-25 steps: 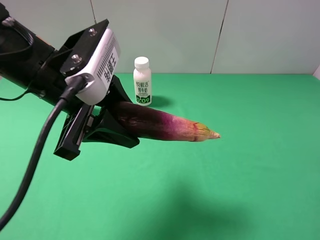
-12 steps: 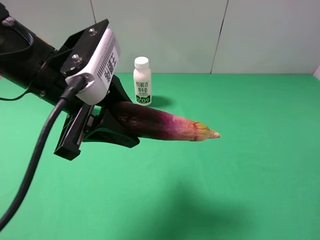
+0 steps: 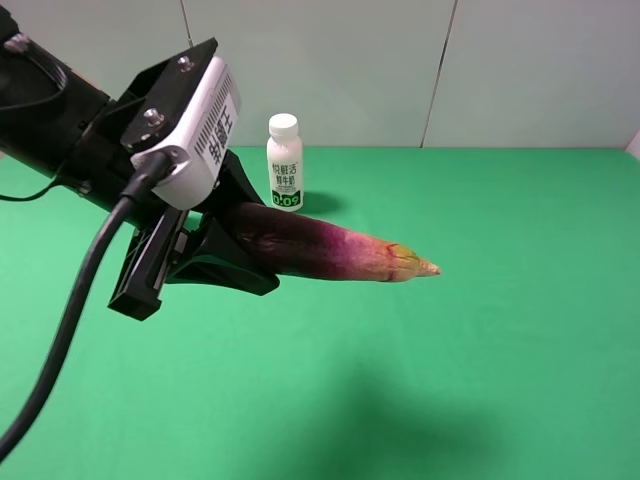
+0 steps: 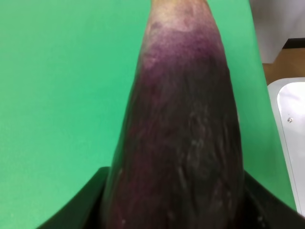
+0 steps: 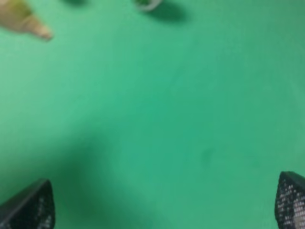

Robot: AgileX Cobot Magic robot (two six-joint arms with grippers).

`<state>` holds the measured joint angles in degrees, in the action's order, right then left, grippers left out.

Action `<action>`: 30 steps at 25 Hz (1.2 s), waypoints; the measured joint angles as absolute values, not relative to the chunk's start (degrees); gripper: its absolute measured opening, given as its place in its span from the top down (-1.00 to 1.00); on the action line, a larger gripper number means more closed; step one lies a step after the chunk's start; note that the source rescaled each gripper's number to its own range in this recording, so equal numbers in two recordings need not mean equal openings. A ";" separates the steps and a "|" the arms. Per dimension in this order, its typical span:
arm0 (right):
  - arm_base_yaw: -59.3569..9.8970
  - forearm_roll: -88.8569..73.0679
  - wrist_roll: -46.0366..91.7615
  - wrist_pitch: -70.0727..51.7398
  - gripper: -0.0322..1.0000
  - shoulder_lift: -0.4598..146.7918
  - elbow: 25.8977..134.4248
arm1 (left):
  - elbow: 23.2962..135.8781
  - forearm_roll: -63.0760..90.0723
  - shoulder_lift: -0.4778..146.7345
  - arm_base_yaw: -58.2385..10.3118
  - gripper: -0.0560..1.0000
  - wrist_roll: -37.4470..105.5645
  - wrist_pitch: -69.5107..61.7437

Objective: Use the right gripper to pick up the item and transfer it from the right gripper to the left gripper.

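Observation:
The eggplant (image 3: pixel 330 252) is held in the air above the green table, its tan tip pointing right. My left gripper (image 3: pixel 215 255), with the lettered white box, is shut on its dark purple end. In the left wrist view the eggplant (image 4: pixel 183 124) fills the frame between the black fingers (image 4: pixel 81 210). My right gripper (image 5: pixel 159 205) does not show in the exterior high view. In its own wrist view its two fingertips stand wide apart with nothing between them, over bare green cloth. The eggplant's tan tip (image 5: pixel 24 19) shows far from it there.
A white bottle (image 3: pixel 284 165) stands upright at the back of the green table (image 3: pixel 480 330), behind the eggplant. A thick black cable (image 3: pixel 70 320) hangs from the left wrist. A white object (image 4: pixel 290 119) lies beyond the table's edge.

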<state>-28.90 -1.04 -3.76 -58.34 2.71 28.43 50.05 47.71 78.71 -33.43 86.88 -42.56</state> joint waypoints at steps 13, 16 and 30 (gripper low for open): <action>-16.89 -1.10 -3.76 -58.34 -1.00 -0.32 28.43 | 50.05 47.76 77.88 -33.43 0.89 70.64 -35.87; -16.89 -1.10 -3.76 -58.34 -1.00 -0.32 28.43 | 50.05 47.78 76.21 -33.43 0.89 65.44 -31.18; -16.89 -1.10 -3.76 -58.34 -1.00 -0.32 28.43 | 48.72 18.93 70.05 -33.43 0.89 23.02 -23.53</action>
<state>-16.89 -1.10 -3.76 -58.34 -0.32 28.43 48.72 18.93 70.05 -33.43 23.02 -23.53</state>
